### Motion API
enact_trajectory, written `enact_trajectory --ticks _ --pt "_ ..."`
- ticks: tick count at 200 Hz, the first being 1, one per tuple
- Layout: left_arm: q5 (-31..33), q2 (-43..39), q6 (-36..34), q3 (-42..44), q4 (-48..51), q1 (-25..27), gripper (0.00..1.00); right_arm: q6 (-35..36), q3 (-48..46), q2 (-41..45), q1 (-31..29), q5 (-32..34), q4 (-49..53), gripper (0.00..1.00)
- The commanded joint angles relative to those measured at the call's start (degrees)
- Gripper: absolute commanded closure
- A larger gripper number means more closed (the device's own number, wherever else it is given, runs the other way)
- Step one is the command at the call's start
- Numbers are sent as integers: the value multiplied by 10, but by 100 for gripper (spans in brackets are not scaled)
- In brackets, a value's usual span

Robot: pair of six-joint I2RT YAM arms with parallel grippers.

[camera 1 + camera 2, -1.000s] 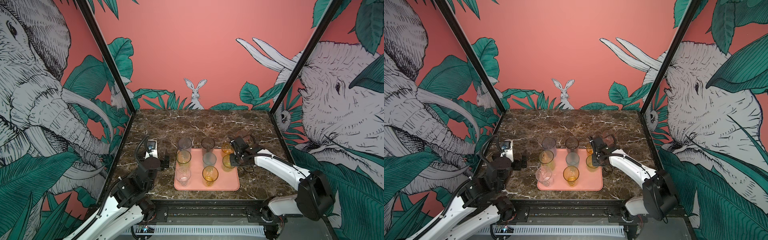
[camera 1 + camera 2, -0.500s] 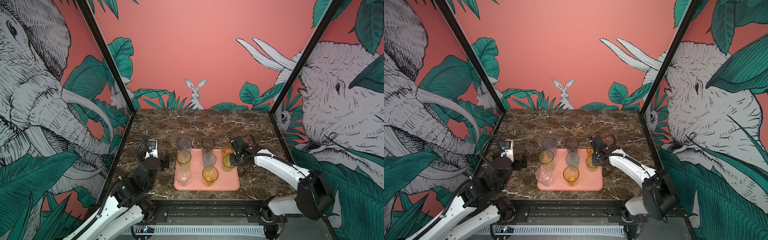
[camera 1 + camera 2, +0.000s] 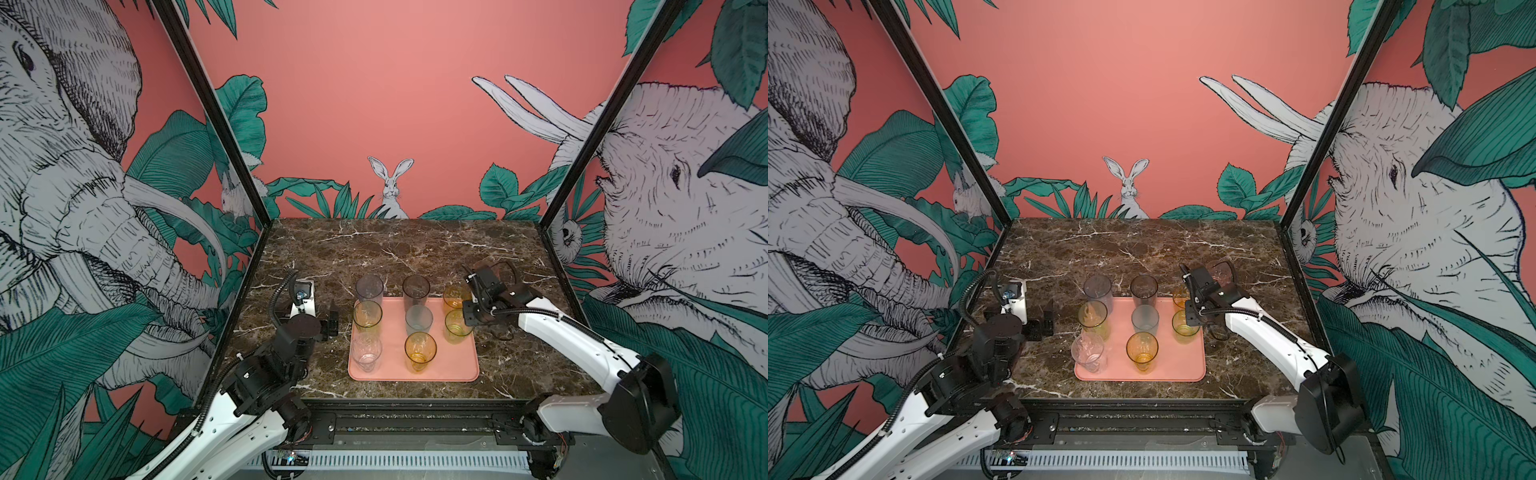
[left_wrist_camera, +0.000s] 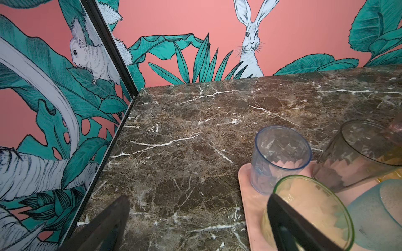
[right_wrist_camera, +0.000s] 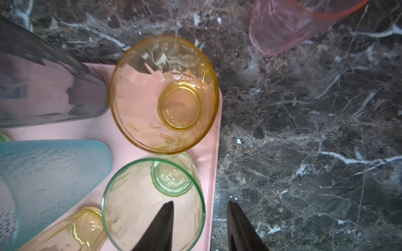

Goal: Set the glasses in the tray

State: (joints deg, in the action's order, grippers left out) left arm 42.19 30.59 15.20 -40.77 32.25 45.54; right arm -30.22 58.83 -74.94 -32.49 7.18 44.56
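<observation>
Left gripper [image 4: 198,196] hung wide open just left of the tray [image 3: 453,365]. Tray held eight glasses [image 3: 419,318], upright. Right gripper [image 5: 200,203] straddled the rim of the green glass [image 5: 130,195], jaws parted, seemingly gripping nothing. Pink glass [image 5: 293,28] stood on the marble [image 5: 304,130], off-tray.

Tray [image 3: 453,365] was salmon pink. Desk [image 3: 415,249] was dark brown marble, white-veined. Tints were: grey glass [image 3: 369,287], smoky glass [image 3: 416,289], yellow-green glass [image 3: 367,316], frosted blue glass [image 3: 419,319] (dotted), green glass [image 3: 457,326], amber glass [image 3: 420,348], clear glass [image 3: 365,353], pink glass [image 5: 289,28]. Wall [image 3: 374,104] was pink, with green leaves [image 3: 316,195], white rabbit [image 3: 390,187], grey line-drawn elephants [image 3: 685,187].
</observation>
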Motion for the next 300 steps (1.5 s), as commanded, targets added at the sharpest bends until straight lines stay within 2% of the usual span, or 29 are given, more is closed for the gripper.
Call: enact_trajectory --ticks 1,69,122,162,250,300 --pt "4 -7 4 -2 3 -2 1 10 28 26 2 24 37 54" --pt "3 -15 8 1 9 -2 0 39 67 71 17 63 53 46" --pt "1 -28 12 2 10 -3 1 64 107 61 42 78 48 41" --pt "1 -28 14 2 12 -3 1 83 145 22 71 94 24 40" --pt "4 -28 15 4 13 -2 1 78 249 -89 159 23 -2 40" --pt "4 -24 13 2 13 -3 1 75 280 -144 191 16 0 39"
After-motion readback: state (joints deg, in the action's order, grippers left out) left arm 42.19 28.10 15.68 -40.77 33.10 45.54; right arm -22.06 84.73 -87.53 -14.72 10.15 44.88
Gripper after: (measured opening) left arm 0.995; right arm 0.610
